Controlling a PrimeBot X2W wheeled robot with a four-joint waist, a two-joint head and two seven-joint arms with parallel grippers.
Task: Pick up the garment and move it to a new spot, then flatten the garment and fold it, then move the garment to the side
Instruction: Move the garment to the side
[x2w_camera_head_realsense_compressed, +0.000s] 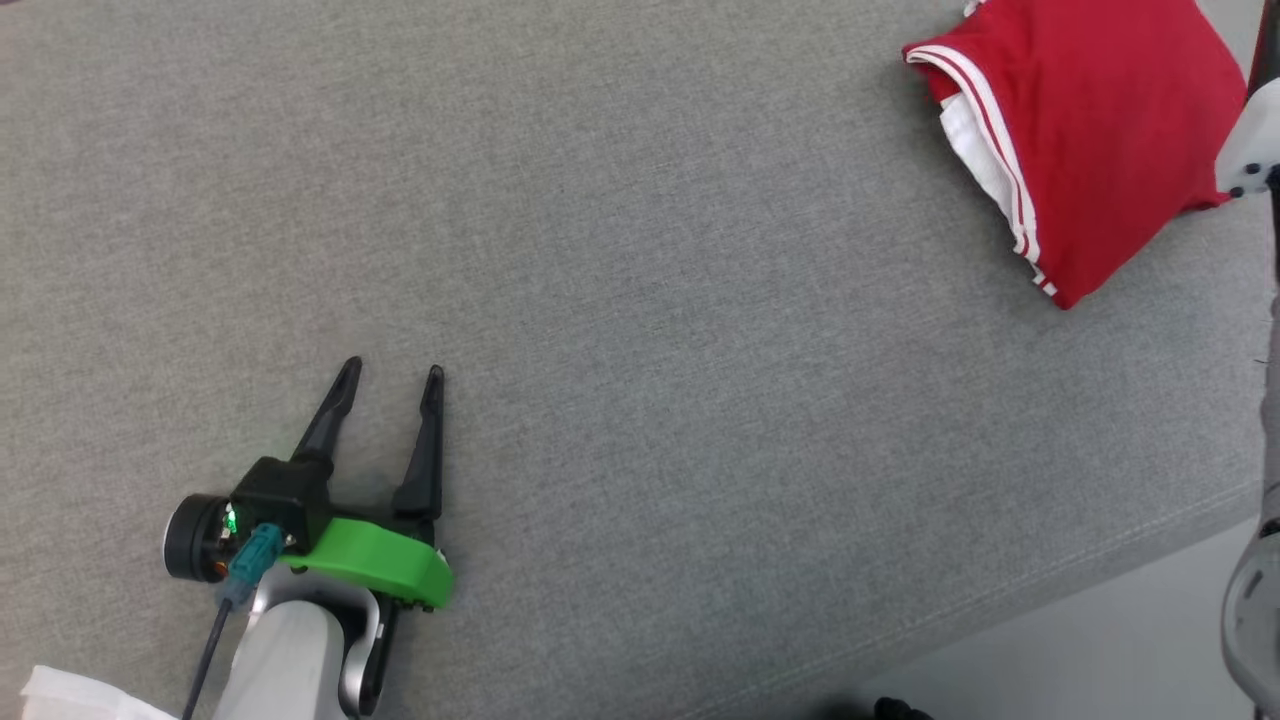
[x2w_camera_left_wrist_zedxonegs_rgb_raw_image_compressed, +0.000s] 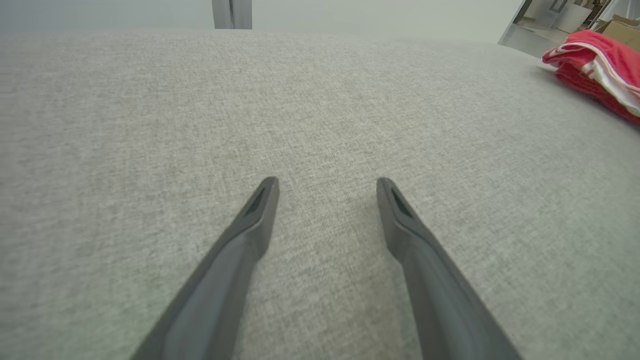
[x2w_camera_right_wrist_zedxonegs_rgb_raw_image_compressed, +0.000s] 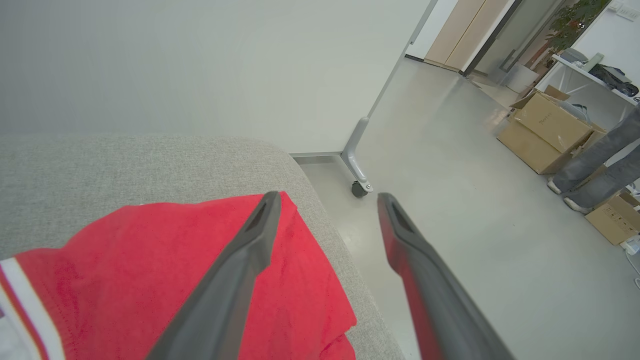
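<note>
**Item: red garment (x2w_camera_head_realsense_compressed: 1090, 130).** Red with white striped trim, lying folded in a compact packet. It sits at the far right corner of the surface, close to the edge and well apart from the left gripper.

**Left gripper (x2w_camera_head_realsense_compressed: 392, 370).** Fingers spread, holding nothing, low over bare fabric at the near left.

**Right gripper (x2w_camera_right_wrist_zedxonegs_rgb_raw_image_compressed: 327, 200).** Fingers spread, nothing between them. It hangs above the garment's outer edge. One finger crosses the red cloth in the right wrist view, the other the floor (x2w_camera_right_wrist_zedxonegs_rgb_raw_image_compressed: 450, 210) beyond. Whether it touches the cloth, I cannot tell.

**Task status (judged).** The garment looks folded and set aside, so the task appears nearly complete. Little seems left beyond drawing the right arm clear.

**Surface.** Grey woven upholstery (x2w_camera_head_realsense_compressed: 640, 350) with a rounded, seamed edge.

**Room.** Pale partition on a caster foot (x2w_camera_right_wrist_zedxonegs_rgb_raw_image_compressed: 358, 186), smooth grey floor, cardboard boxes (x2w_camera_right_wrist_zedxonegs_rgb_raw_image_compressed: 545, 132), a potted plant (x2w_camera_right_wrist_zedxonegs_rgb_raw_image_compressed: 575, 20) and a person's legs (x2w_camera_right_wrist_zedxonegs_rgb_raw_image_compressed: 595, 160) at the far right.
</note>
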